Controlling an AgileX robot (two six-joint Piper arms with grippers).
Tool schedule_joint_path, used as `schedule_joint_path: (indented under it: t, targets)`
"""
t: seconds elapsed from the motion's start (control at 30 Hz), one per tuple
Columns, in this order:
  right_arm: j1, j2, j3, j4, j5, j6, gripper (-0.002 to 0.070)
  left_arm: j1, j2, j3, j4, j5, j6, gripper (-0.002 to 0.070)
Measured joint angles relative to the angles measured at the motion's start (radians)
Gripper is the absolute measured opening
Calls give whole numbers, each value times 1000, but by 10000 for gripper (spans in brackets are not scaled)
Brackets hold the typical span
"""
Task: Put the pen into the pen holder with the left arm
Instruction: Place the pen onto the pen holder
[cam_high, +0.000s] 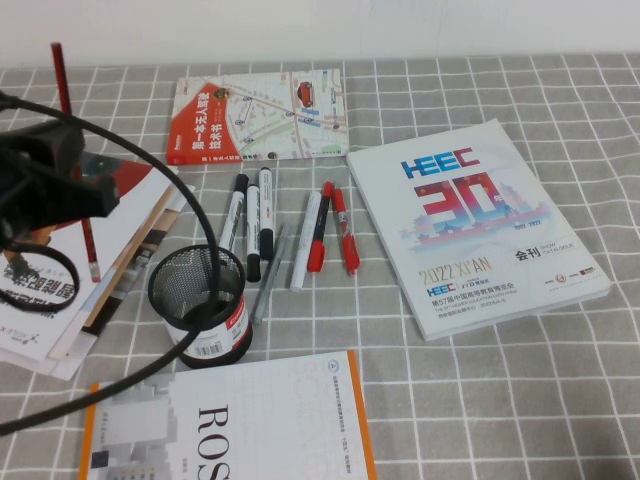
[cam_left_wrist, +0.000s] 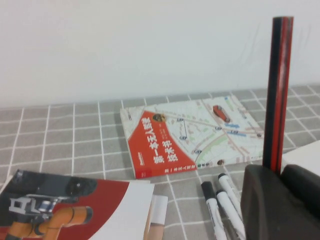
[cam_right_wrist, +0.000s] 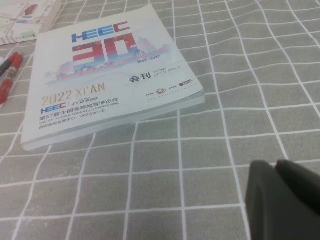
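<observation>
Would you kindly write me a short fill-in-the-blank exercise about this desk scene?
1. The left gripper holds the pen ____, its blunt end pointing up.
2. The pen holder stands on the table with ____ inside it.
3. Two red pens lie between the markers and the ____ catalogue.
4. The right gripper hangs over the checked ____.

Missing words: upright; nothing; HEEC; tablecloth

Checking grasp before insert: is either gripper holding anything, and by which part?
Left gripper grips the pen upright, around its middle. Right gripper, near the catalogue, holds nothing.
</observation>
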Motion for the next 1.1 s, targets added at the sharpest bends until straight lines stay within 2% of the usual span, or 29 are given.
schedule_joint_path:
  t: [0.17, 0.37, 0.47, 0.73, 1.1]
  targets:
    - [0, 0, 0, 0, 0, 0, -15, -14, 36, 28, 32, -72, -27, 20]
    - [0, 0, 0, 0, 0, 0, -15, -83, 53, 128, 346, -359, -350, 20]
    - [0, 0, 0, 0, 0, 0, -15, -90, 91, 152, 428, -434, -467, 20]
    - [0, 0, 0, 0, 0, 0, -15, -90, 237, 158, 524, -519, -618, 20]
    - [0, 0, 0, 0, 0, 0, -15, -90, 347, 200, 582, -641, -640, 20]
